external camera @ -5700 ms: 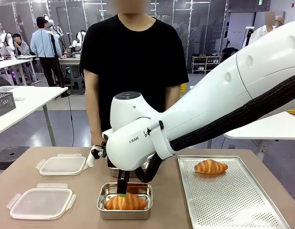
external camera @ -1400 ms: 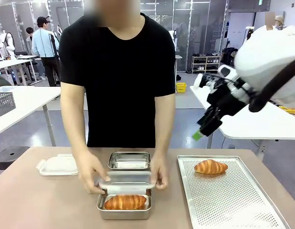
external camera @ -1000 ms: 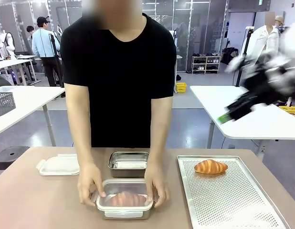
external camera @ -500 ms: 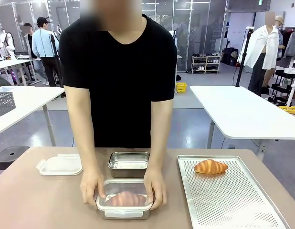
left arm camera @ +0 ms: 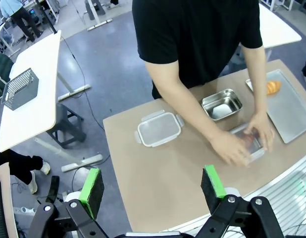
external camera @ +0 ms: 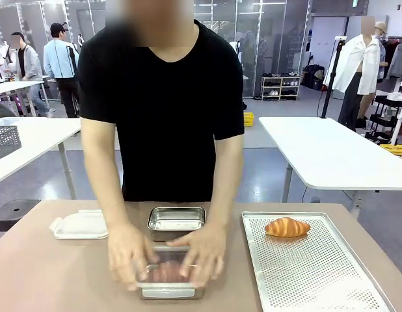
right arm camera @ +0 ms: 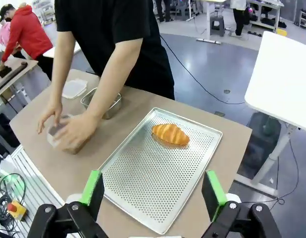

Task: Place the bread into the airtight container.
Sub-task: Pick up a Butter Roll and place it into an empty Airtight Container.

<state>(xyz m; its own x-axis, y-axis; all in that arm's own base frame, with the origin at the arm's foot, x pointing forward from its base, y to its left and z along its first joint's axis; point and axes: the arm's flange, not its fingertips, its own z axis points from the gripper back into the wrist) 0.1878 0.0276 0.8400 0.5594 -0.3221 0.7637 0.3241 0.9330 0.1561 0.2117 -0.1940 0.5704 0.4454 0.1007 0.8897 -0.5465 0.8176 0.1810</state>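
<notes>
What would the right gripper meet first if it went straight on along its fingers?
Most likely the person in the black shirt or the table's far edge, beyond the perforated silver metal tray and the golden croissant on it; the open right gripper hangs above it, depth unclear.

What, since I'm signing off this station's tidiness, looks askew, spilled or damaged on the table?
Nothing stands out. The person's hands cover the near rectangular steel container; the empty steel container behind it sits upright, the clear plastic lid lies flat at the left, and the golden croissant rests intact on the perforated metal tray.
</notes>
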